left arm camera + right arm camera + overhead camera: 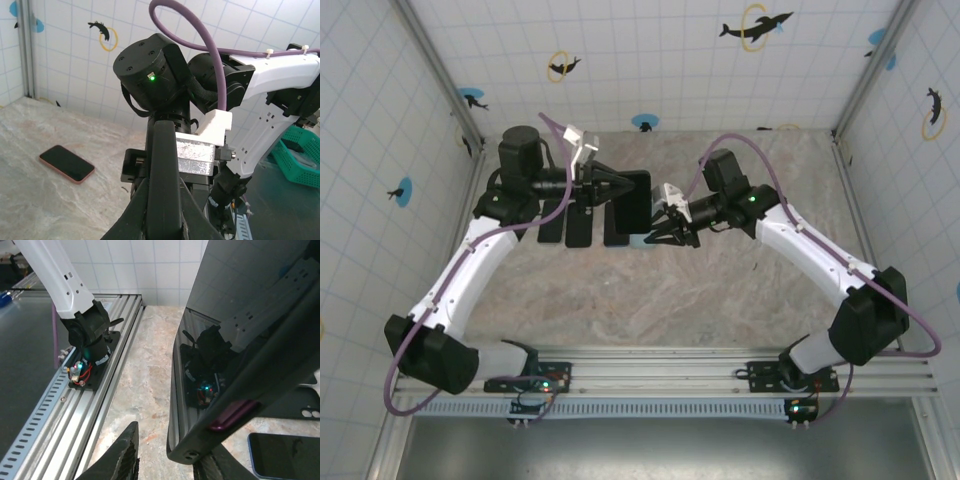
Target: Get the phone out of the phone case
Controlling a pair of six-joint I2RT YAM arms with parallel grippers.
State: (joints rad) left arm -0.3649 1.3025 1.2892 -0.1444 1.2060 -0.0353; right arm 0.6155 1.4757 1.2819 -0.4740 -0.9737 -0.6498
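**Task status.** We judge extraction not yet begun. The black glossy-screened smartphone [628, 205] is held in the air above the marbled stone-pattern table [720, 290], between the two arms, and it is still seated in the dark phone case [200, 437]. The case rim wraps the screen edge, and a purple side button [232, 416] shows in that rim.

**Left gripper** [605, 187]. It is clamped on the cased phone. In the left wrist view the phone stands edge-on between the fingers.

**Right gripper** [665, 228]. It is partly open and straddles the lower corner of the phone. One finger [120, 455] stands visibly apart from the rim. We cannot tell whether the other finger touches. We see no grip yet.

**Remaining.** We judge that the case must be seized or peeled at the corner, and then the phone separated from it.

**Other items.** A pink-rimmed phone [67, 163] and a blue-edged phone [285, 455] lie flat on the table.

**Markings.** We can read no brand, label or writing on the phone or the case. The white tiled walls [650, 50] carry dolphin-and-ring decals and blue oval decals with dark animals.
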